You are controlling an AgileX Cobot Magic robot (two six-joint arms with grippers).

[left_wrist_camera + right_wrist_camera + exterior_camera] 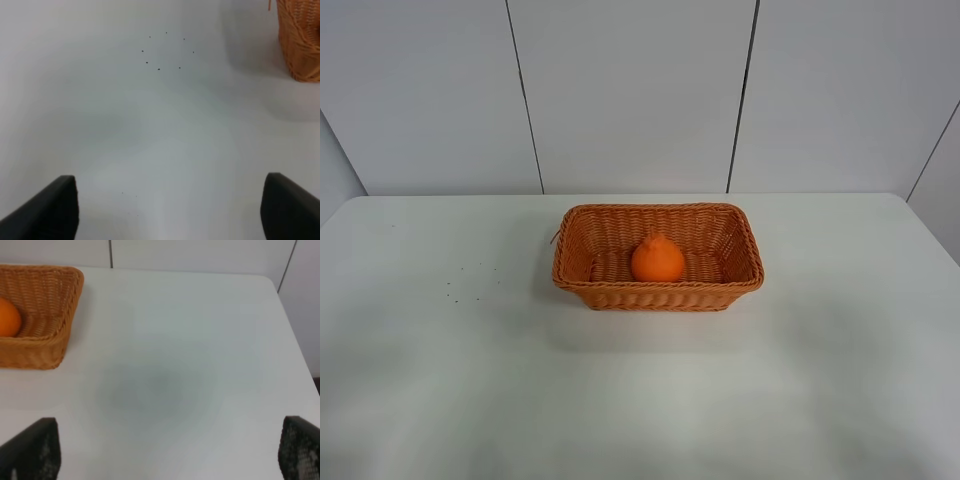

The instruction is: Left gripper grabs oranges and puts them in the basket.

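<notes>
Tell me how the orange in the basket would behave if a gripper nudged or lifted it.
The orange is round, so a nudge would probably roll it, though the basket walls should stop it. Its knobbed top may make that roll wobbly. Its skin looks firm and finely pitted, so it likely grips fairly well and would not crush easily.

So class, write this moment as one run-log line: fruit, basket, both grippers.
orange: inside basket | left gripper: open, empty, over table | right gripper: open, empty | task: looks done
</notes>
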